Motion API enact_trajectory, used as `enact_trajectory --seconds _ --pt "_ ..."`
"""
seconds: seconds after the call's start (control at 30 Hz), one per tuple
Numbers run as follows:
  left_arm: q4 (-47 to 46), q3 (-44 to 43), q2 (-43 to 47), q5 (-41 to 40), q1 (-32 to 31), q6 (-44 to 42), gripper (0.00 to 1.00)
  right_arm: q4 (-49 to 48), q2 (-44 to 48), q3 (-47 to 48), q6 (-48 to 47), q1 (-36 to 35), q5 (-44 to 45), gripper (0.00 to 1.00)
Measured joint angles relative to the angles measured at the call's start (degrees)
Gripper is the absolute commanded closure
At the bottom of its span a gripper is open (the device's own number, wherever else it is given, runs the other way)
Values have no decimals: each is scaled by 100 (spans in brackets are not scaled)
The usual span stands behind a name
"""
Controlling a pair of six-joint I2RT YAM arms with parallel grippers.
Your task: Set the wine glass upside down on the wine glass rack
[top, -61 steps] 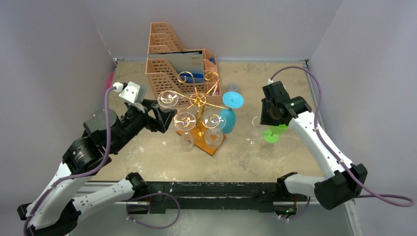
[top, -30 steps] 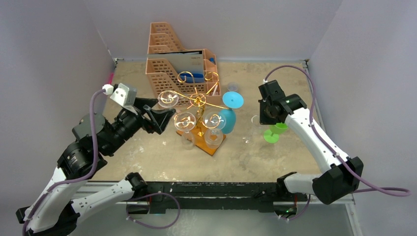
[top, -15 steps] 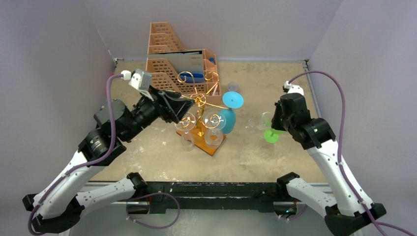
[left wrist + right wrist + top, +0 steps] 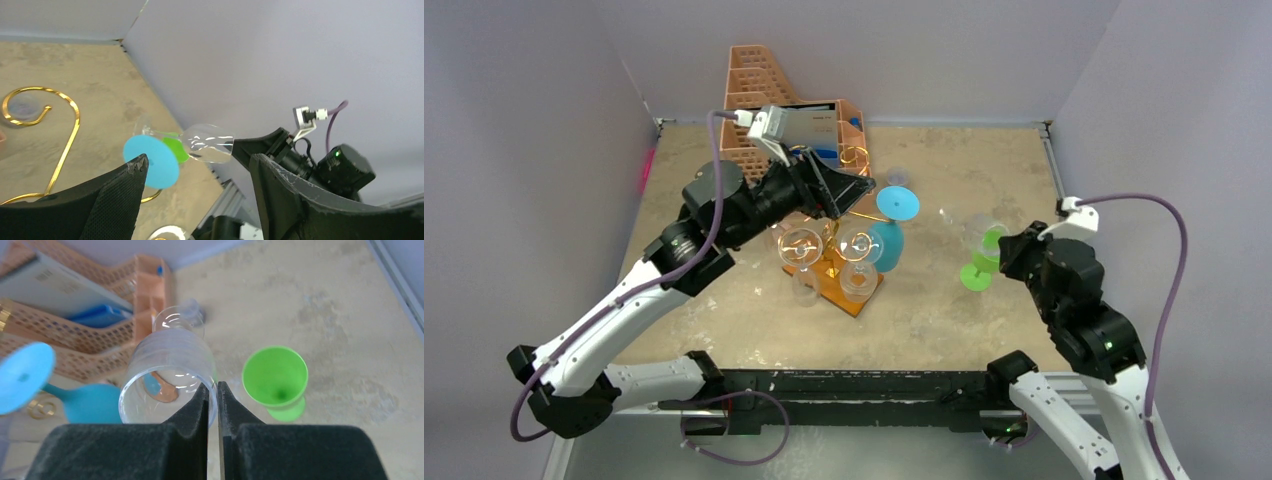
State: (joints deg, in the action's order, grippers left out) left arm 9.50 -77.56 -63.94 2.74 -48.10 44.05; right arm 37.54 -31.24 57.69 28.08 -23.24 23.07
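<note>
While the left gripper (image 4: 842,192) hangs above the rack (image 4: 864,298) with its black, rough-faced jaws spread wide and nothing between them, a peach perforated plastic organizer (image 4: 759,85) stands behind it at the far edge of the sandy, mottled table (image 4: 984,170). The rack is thin gold wire curled into scrolls on a central post, set on a flat brown wooden base. Three clear glasses (image 4: 801,245) hang from it bowl down, and a glossy blue glass (image 4: 889,240) hangs on its right side with its round foot uppermost. Farther right, a green plastic glass (image 4: 974,272) stands upright on the table. Just above it the wine glass (image 4: 979,232), clear and smooth, lies tilted on its side in the air, apart from the rack. The right gripper (image 4: 212,395) is pinched tight on its thin rim.
</note>
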Motion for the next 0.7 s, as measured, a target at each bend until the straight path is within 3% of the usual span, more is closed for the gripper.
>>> enact_trajectory --seconds 0.27,0.47,0.7 --pt "-1222 -37 -581 -79 0 1386 31 -1381 138 15 -28 0 35 100" --pt "-1316 -503 -1384 -190 0 2551 37 -2249 90 35 -122 0 -107 100" --pt "-1375 -1043 -1987 -22 -26 3307 49 -3010 111 42 -142 0 -787 100"
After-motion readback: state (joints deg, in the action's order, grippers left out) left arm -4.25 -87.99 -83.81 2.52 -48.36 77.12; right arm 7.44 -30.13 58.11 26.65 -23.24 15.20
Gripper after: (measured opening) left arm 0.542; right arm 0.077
